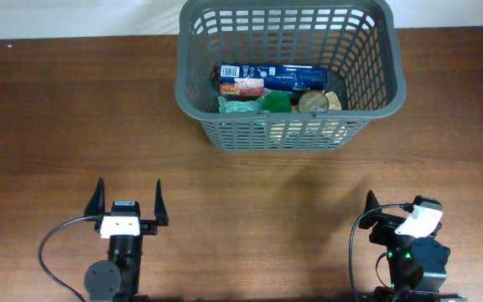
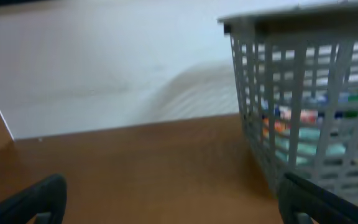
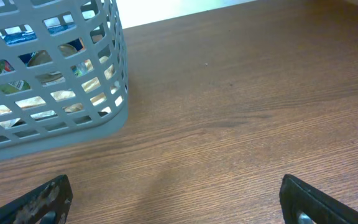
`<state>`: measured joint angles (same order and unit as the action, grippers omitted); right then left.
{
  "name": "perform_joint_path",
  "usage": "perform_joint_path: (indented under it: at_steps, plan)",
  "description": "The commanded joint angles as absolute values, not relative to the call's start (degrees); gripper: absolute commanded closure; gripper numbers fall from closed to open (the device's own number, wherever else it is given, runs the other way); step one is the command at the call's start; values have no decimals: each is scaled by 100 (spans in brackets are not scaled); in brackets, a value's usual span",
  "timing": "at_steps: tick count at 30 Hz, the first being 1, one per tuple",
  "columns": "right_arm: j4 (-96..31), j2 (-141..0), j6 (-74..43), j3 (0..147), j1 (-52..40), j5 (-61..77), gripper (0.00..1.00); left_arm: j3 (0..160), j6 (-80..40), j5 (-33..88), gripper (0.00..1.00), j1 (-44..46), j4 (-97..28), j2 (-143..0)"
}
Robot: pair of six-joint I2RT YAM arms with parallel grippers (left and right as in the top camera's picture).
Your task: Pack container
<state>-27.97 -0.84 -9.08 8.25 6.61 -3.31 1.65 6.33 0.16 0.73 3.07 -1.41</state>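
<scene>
Basket (image 1: 289,134) lay at far side of worktop (image 1: 57,126), long axis crosswise. Left pincer (image 1: 129,183) and right pincer (image 3: 176,199) both released, empty; right one nearer, in line with basket's right end.

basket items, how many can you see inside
6 in the basket: blue box behind, red-orange packet by it; in front, left to right, teal packet, green round item, metal can, beige item. More may be hidden.

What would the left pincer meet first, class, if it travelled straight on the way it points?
Probably nothing: bare table lies ahead of the left pincer to the far edge. The container sits to its right, a near miss perhaps.
</scene>
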Motion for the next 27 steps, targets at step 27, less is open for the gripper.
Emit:
perform_joint_path:
  at_steps: [27]
  plan:
    - [-2801, -43, -954, 784, 679, -305, 1, 54, 582, 16, 1, 64, -475, -69]
